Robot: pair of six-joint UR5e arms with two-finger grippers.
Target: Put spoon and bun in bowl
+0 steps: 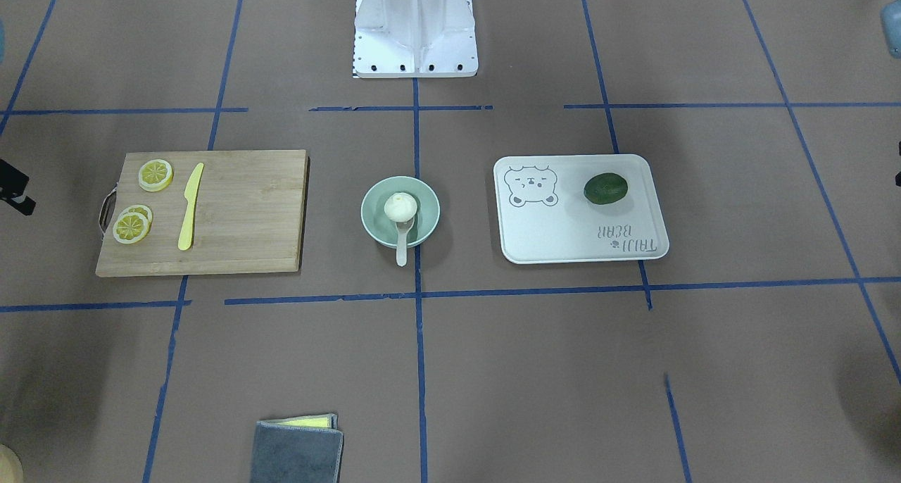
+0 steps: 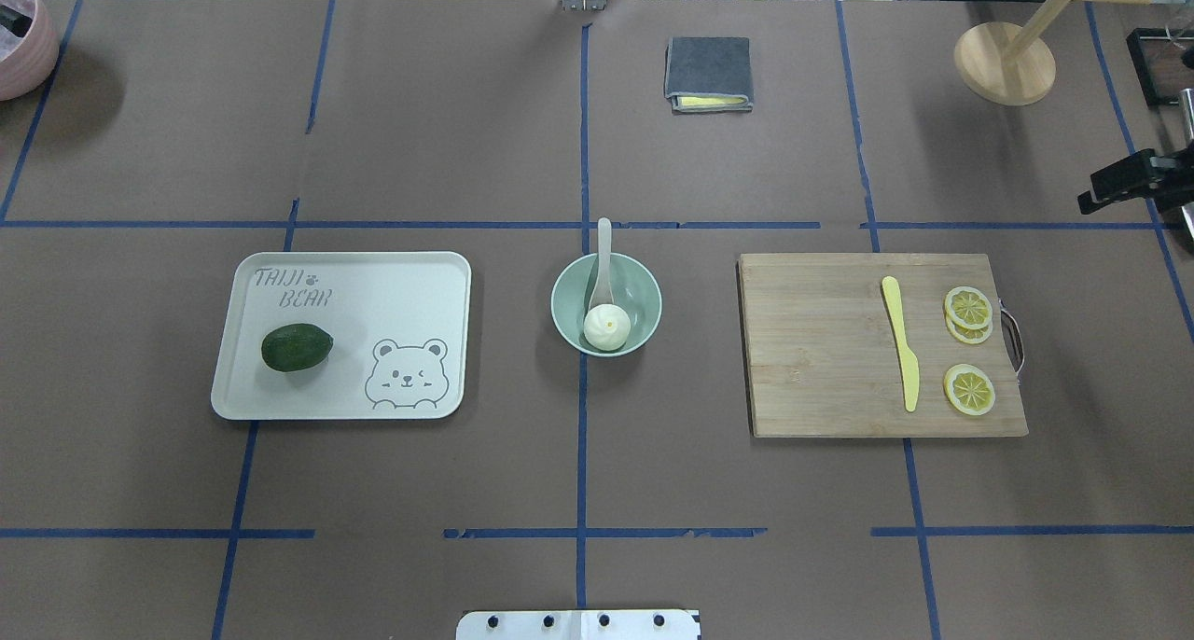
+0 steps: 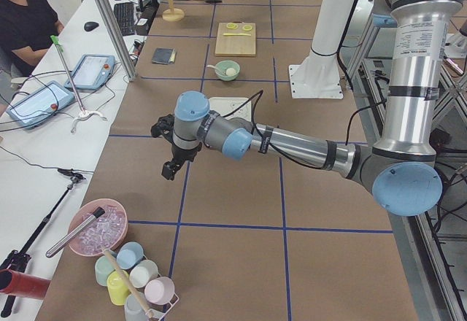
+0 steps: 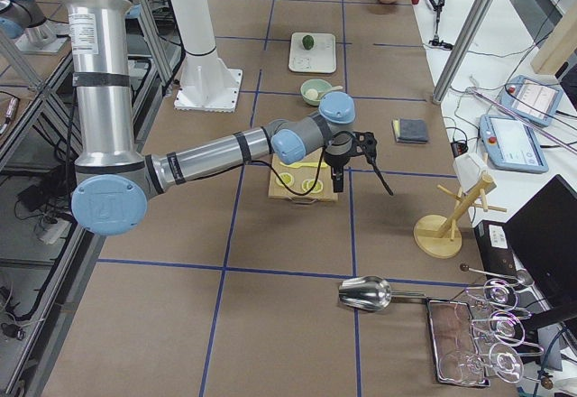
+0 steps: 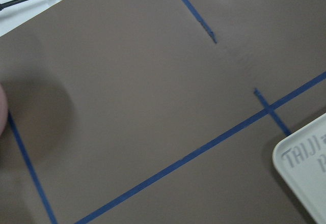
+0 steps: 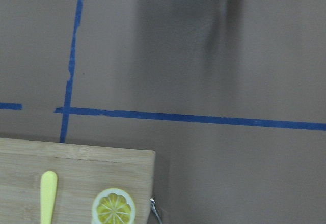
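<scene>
The pale mint-green bowl (image 2: 645,290) (image 1: 376,224) stands at the table's middle. The white pleated bun (image 2: 606,327) (image 1: 400,205) lies inside it. The pale beige spoon (image 2: 603,262) (image 1: 402,243) has its scoop in the bowl under the bun, and its handle sticks out over the far rim. My right gripper (image 2: 1119,185) (image 1: 14,187) hangs at the table's right edge, far from the bowl; it is open. My left gripper (image 3: 169,166) hovers beyond the tray's left, open.
A white bear-print tray (image 2: 373,285) with a dark green avocado (image 2: 297,347) lies left of the bowl. A wooden cutting board (image 2: 821,360) with a yellow knife (image 2: 903,341) and lemon slices (image 2: 968,306) lies right. A grey cloth (image 2: 709,71) and a wooden stand (image 2: 1005,62) are at the far side.
</scene>
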